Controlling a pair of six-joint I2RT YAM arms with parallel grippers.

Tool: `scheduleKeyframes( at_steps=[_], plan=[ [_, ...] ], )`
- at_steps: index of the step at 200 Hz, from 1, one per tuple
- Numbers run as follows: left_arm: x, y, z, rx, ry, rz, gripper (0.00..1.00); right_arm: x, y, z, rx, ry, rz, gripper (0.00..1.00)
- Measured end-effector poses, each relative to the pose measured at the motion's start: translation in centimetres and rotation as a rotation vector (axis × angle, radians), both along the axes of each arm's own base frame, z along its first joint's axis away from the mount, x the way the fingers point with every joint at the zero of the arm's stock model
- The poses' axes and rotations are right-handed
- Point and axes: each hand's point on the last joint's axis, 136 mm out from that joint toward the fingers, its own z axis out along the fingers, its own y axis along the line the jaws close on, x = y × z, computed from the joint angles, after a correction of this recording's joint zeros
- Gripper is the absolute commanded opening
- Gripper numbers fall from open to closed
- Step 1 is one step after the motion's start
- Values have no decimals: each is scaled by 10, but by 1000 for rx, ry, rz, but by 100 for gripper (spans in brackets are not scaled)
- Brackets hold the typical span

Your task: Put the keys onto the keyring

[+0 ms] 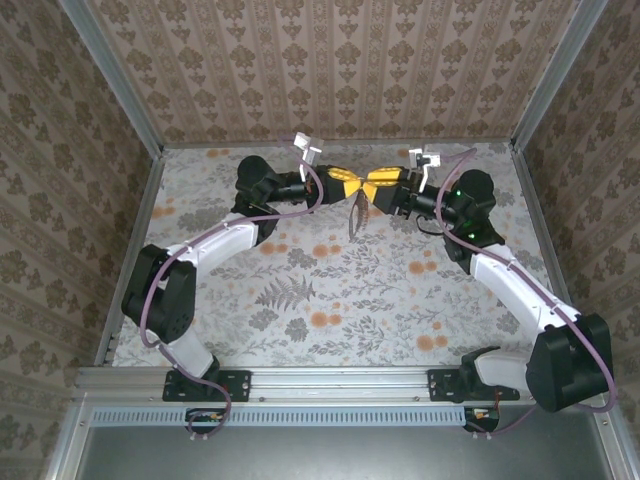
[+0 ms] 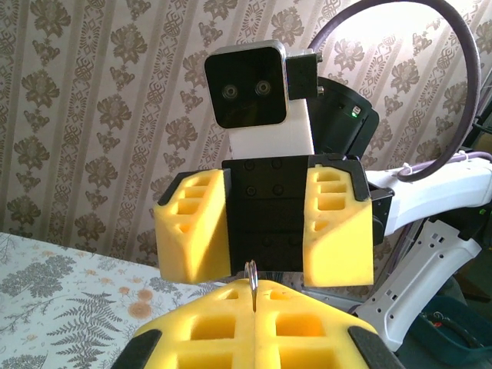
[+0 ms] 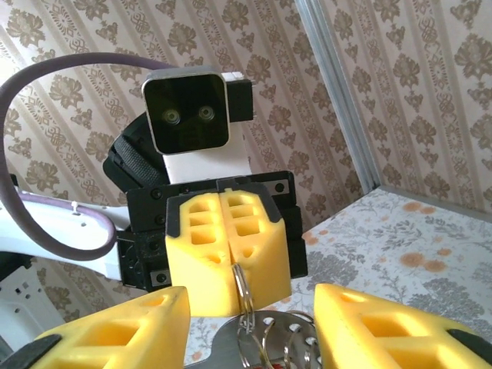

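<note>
The left gripper is clamped shut on a thin metal ring of the keyring, held above the far middle of the table. The right gripper faces it, fingers about half open. The right wrist view shows more silvery rings bunched beneath. The top view shows the keyring dangling as a dark loop below both grippers.
</note>
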Motion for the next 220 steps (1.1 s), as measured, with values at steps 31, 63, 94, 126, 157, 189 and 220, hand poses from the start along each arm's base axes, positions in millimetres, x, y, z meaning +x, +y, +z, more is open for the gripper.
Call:
scheduleKeyframes(
  at_steps=[31,63,94,126,157,189,220],
  plan=[
    [0,0,0,1,3,-2,0,-1,1,0,-3,-5,6,23],
    [-2,-1,0,1,4,-6,0,-2,1,0,-5,-6,10,6],
    [-2,-2,0,2,8,-7,0,-2,1,0,-6,-9,13,0],
    [-2,-2,0,2,10,-8,0,-2,2,0,-6,-9,15,0],
    [-2,-2,0,2,9,-9,0,-2,2,0,-6,-9,15,10],
    [-1,-3,-1,3,12,-9,0,-2,1,0,-7,-7,16,0],
    [1,-3,-2,8,15,-9,18,-1,1,-1,-21,-8,13,0]
  ],
)
